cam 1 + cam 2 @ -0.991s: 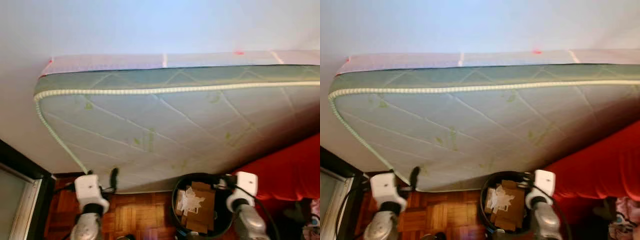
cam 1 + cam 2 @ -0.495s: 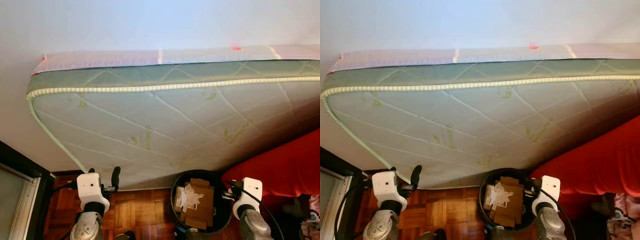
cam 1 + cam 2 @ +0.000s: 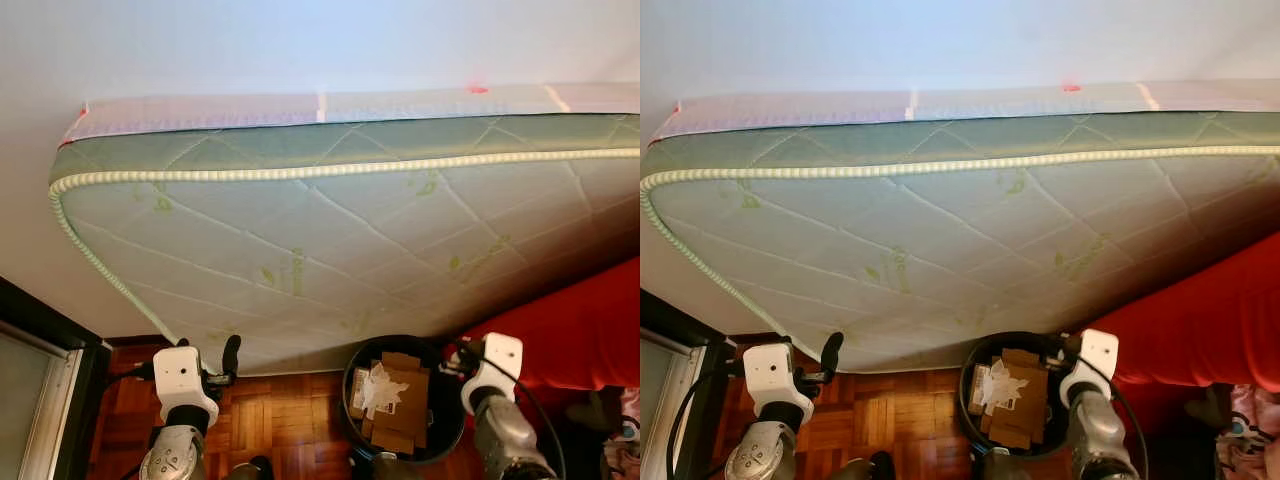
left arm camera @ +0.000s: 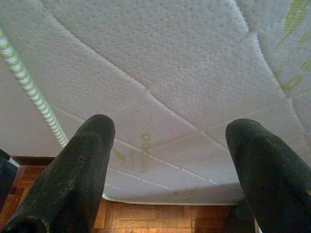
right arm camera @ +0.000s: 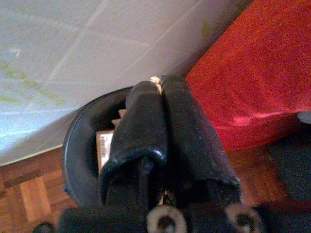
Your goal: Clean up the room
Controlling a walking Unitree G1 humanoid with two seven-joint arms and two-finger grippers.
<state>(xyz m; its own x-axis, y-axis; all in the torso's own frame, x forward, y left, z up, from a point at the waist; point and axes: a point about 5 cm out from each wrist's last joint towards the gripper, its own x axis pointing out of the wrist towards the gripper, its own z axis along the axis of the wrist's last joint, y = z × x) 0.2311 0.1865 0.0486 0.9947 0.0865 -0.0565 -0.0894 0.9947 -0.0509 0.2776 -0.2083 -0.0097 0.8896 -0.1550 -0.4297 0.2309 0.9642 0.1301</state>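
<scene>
A round black bin (image 3: 347, 392) stands on the parquet at the foot of a leaning mattress (image 3: 330, 240). Flat cardboard pieces (image 3: 405, 415) and a crumpled white paper (image 3: 378, 388) lie inside it. My right gripper (image 5: 158, 86) is shut and hovers by the bin's right rim, beside the red fabric (image 5: 252, 63). A small tan bit shows at its tips; I cannot tell whether it is held. My left gripper (image 4: 170, 141) is open with nothing between its fingers. It is raised over the floor left of the bin and points at the mattress.
The green-and-white quilted mattress leans on the white wall and stands behind the bin. A red-covered piece of furniture (image 3: 580, 330) fills the right side. A dark door frame (image 3: 40, 335) stands at far left. Parquet and the bin lie between my arms.
My right wrist has come down a little and edged toward the bin's rim. The head view has shifted slightly. The left arm has hardly moved.
</scene>
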